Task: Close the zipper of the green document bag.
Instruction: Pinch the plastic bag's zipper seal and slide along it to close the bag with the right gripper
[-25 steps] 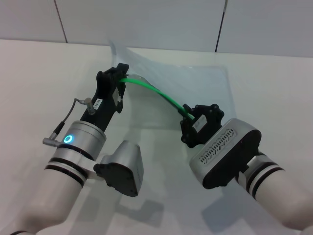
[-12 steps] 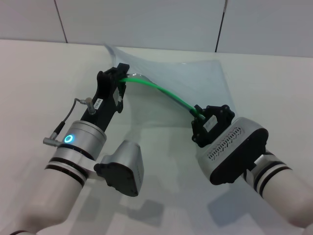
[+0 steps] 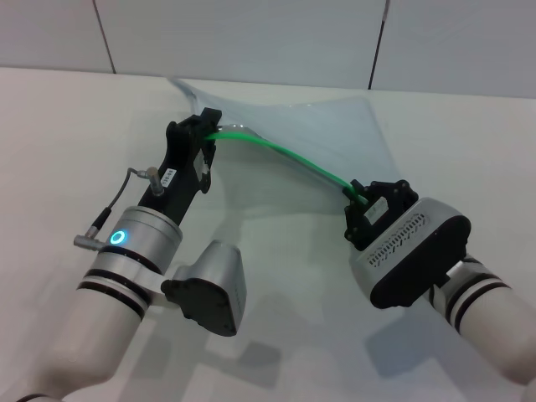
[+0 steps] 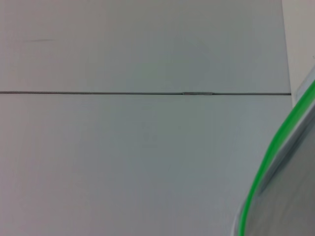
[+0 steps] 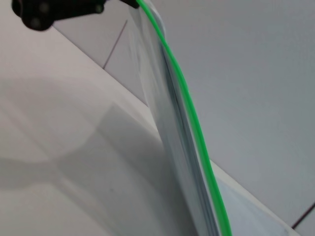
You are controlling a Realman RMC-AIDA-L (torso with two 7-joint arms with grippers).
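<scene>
The green document bag [image 3: 322, 130] is lifted off the table, a translucent pale sheet stretched between both grippers. Its zipper [image 3: 285, 154] runs as a thin green line along the near edge. My left gripper [image 3: 207, 134] is shut on the left end of that edge. My right gripper [image 3: 362, 198] is shut on the zipper short of its right end; the slider tab is hidden between the fingers. The left wrist view shows only a curve of zipper [image 4: 268, 157] and bag [image 4: 293, 201]. In the right wrist view the zipper [image 5: 189, 113] runs away along the bag [image 5: 165, 128] to the far left gripper [image 5: 59, 7].
The white table [image 3: 67, 126] lies under both arms, with a tiled wall [image 3: 251, 38] behind it. The bag's far corners hang near the table's back edge. My left arm's elbow housing [image 3: 205, 289] sits low at the front.
My right gripper has slid to the right and nearer along the zipper, so more green strip shows between the grippers. The bag has pulled tauter. The left gripper has stayed put.
</scene>
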